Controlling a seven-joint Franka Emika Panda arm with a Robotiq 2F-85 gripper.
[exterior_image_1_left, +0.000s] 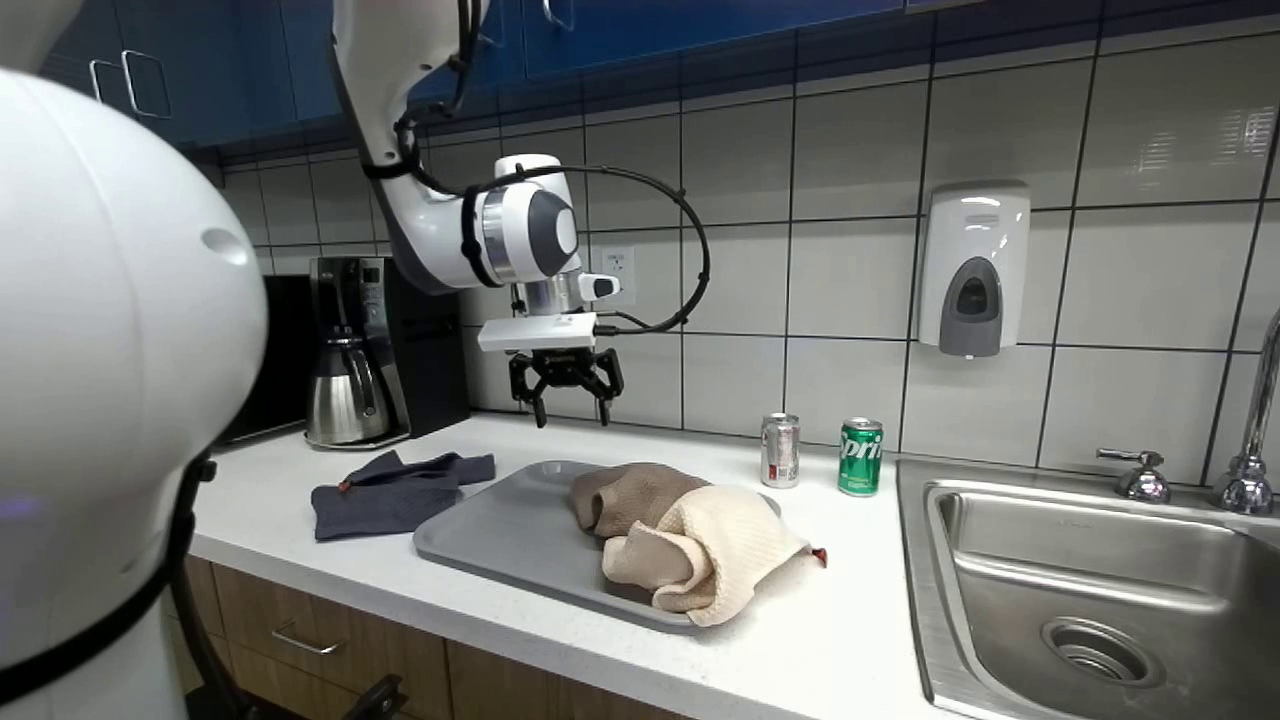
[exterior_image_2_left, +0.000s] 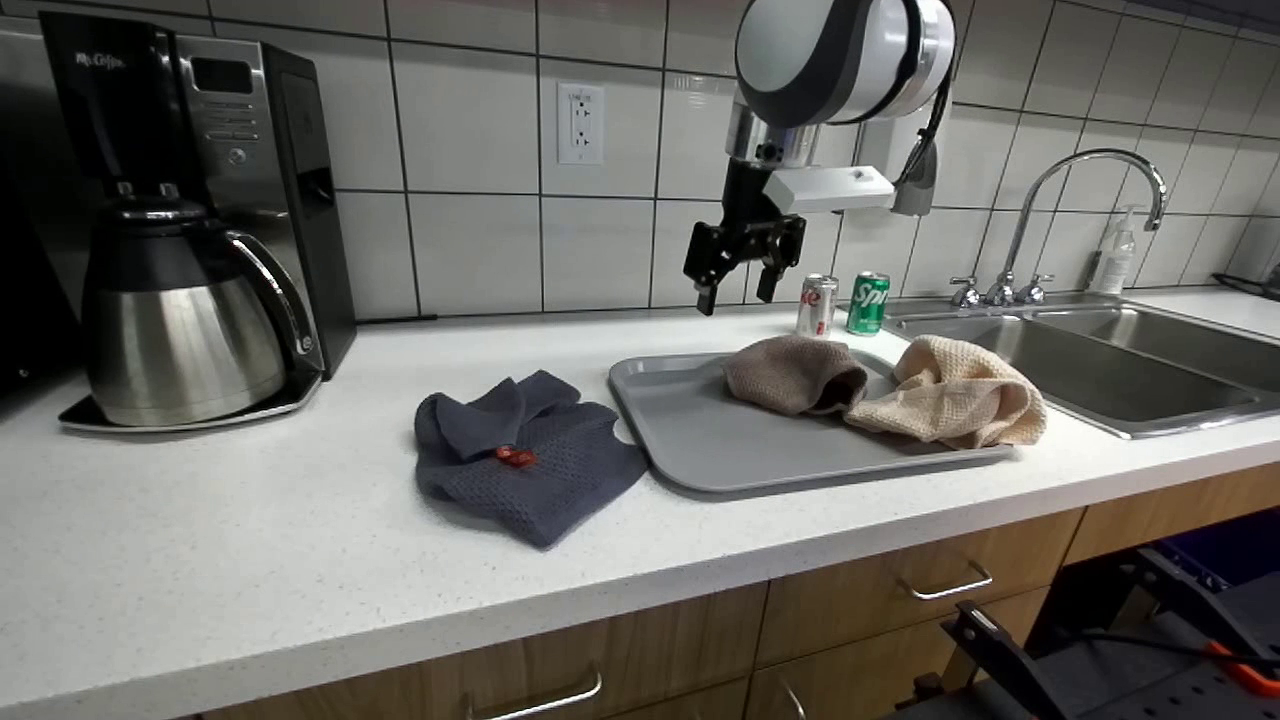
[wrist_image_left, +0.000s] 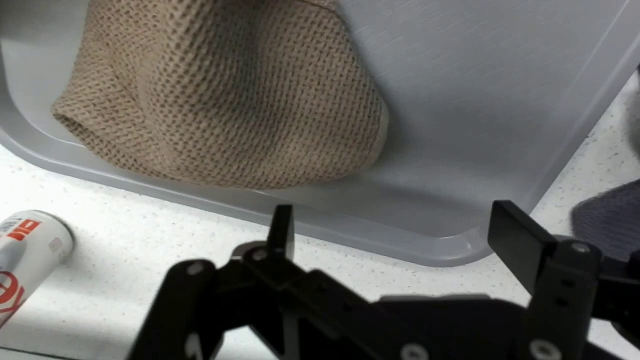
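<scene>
My gripper (exterior_image_1_left: 572, 412) is open and empty, with its fingers pointing down, well above the counter near the wall; it also shows in an exterior view (exterior_image_2_left: 736, 296) and in the wrist view (wrist_image_left: 393, 215). Below it is a grey tray (exterior_image_1_left: 510, 530), whose rounded corner shows between the fingers in the wrist view (wrist_image_left: 475, 110). A crumpled brown cloth (wrist_image_left: 240, 105) lies on the tray. A cream cloth (exterior_image_1_left: 735, 545) lies beside it and hangs over the tray's end. A dark blue cloth (exterior_image_2_left: 545, 465) lies on the counter at the tray's opposite end.
A silver can (exterior_image_1_left: 780, 452) and a green can (exterior_image_1_left: 860, 458) stand behind the tray near the tiled wall. A coffee maker (exterior_image_2_left: 280, 200) with a steel carafe (exterior_image_2_left: 185, 330) and a sink (exterior_image_1_left: 920, 600) flank the area. A soap dispenser (exterior_image_1_left: 975, 255) hangs on the wall.
</scene>
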